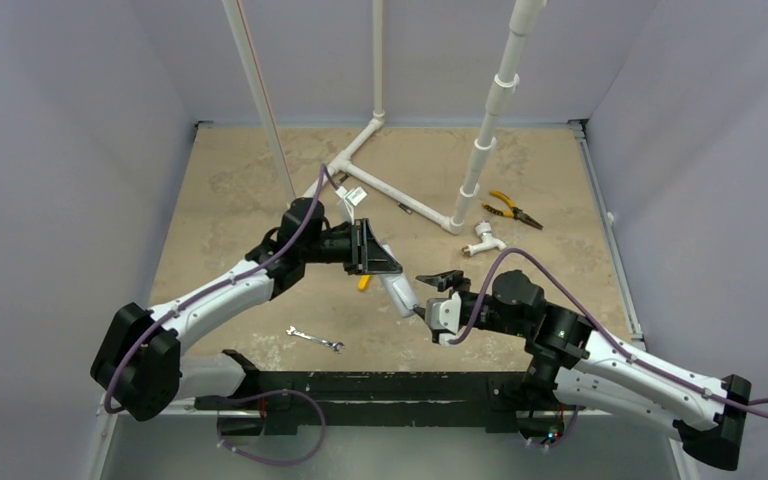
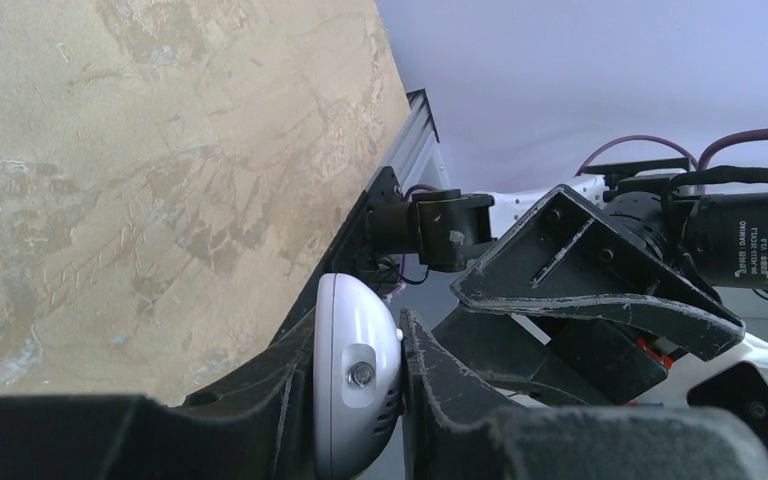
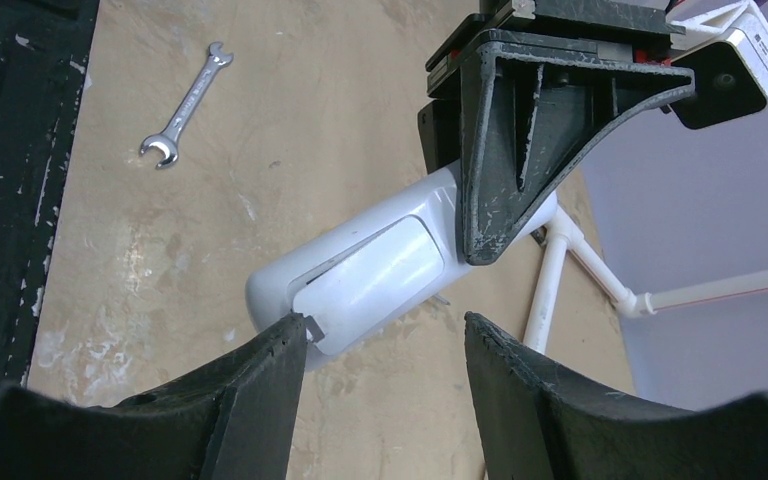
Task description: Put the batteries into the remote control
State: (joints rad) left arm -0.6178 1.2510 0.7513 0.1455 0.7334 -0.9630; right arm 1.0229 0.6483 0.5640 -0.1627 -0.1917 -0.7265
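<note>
My left gripper (image 1: 375,255) is shut on the remote control (image 1: 397,292) and holds it in the air above the table, tilted down toward the right arm. In the left wrist view the white rounded end of the remote control (image 2: 357,375) is clamped between the jaws of the left gripper (image 2: 358,332). My right gripper (image 3: 382,322) stands open at the remote control's (image 3: 272,285) free end. Its left fingertip (image 3: 290,335) touches the edge of the battery cover (image 3: 375,272), which sits slightly lifted. The batteries are out of view.
A small wrench (image 1: 315,339) lies on the table near the arms' bases. Yellow-handled pliers (image 1: 513,209) and a white pipe fitting (image 1: 484,240) lie at the back right. A white pipe frame (image 1: 400,195) stands at the back. A small yellow object (image 1: 364,283) lies under the left gripper.
</note>
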